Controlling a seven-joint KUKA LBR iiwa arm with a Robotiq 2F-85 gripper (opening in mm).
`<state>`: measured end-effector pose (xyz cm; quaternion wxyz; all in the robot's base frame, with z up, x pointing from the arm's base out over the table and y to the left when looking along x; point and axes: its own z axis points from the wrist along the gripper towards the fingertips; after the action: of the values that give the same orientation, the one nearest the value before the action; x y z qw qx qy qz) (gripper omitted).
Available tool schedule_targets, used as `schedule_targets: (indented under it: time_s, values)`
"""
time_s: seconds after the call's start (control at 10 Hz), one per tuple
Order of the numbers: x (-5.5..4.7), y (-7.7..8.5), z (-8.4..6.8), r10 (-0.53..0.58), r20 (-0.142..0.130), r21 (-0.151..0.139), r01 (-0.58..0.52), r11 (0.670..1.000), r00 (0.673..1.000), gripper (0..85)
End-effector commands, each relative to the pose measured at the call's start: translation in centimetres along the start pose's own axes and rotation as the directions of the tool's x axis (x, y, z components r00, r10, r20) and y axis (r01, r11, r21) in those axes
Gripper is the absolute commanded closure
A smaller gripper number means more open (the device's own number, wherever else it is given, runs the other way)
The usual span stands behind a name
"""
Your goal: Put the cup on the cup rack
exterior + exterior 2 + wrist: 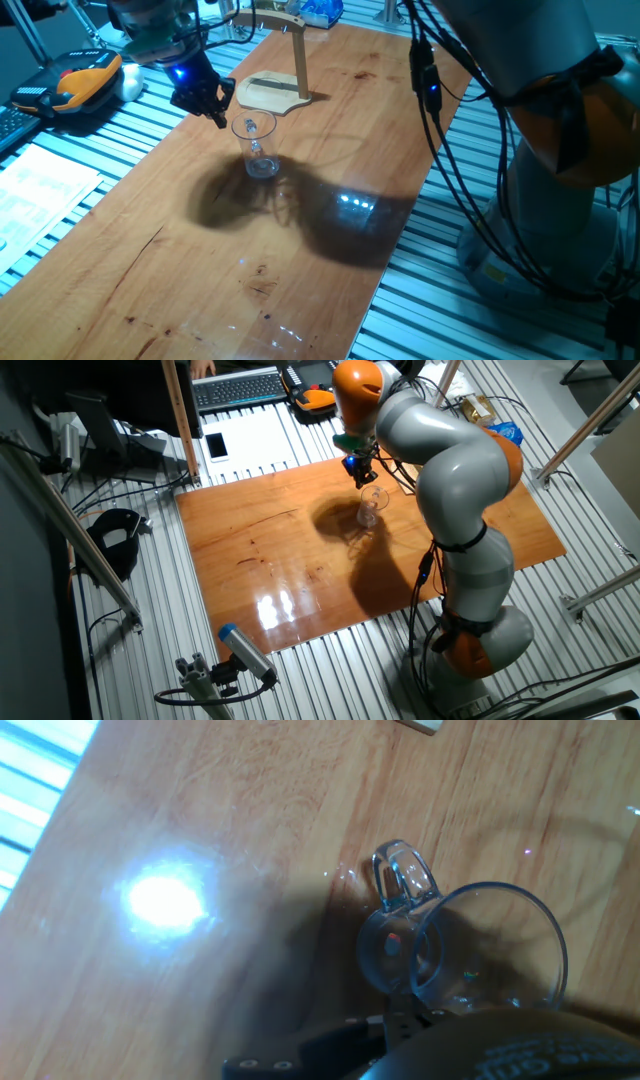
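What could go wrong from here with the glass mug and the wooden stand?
The cup stands upright on the table, apparently not gripped; the gripper hangs beside its rim. Closing there might only clip the rim and tip or slide the smooth glass. The handle is a small loop, so hooking it over a peg of the cup rack leaves little margin. The rack is slim, and a knock could shift it.

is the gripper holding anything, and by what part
Nothing is held. The gripper hovers just above the cup's rim; the cup stands on the table.
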<state>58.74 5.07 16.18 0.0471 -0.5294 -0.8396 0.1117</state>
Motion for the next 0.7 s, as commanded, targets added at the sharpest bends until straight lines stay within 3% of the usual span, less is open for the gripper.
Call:
schedule_targets:
  time_s: [0.0, 0.3, 0.6]
  values:
    - [-0.04, 0.04, 0.05, 0.002, 0.003, 0.010, -0.002, 1.000, 1.000, 85.0]
    - [-0.10, -0.05, 0.40, 0.006, 0.009, 0.027, -0.007, 1.000, 1.000, 85.0]
    - [-0.33, -0.26, 0.73, 0.000, 0.012, 0.018, 0.000, 1.000, 1.000, 85.0]
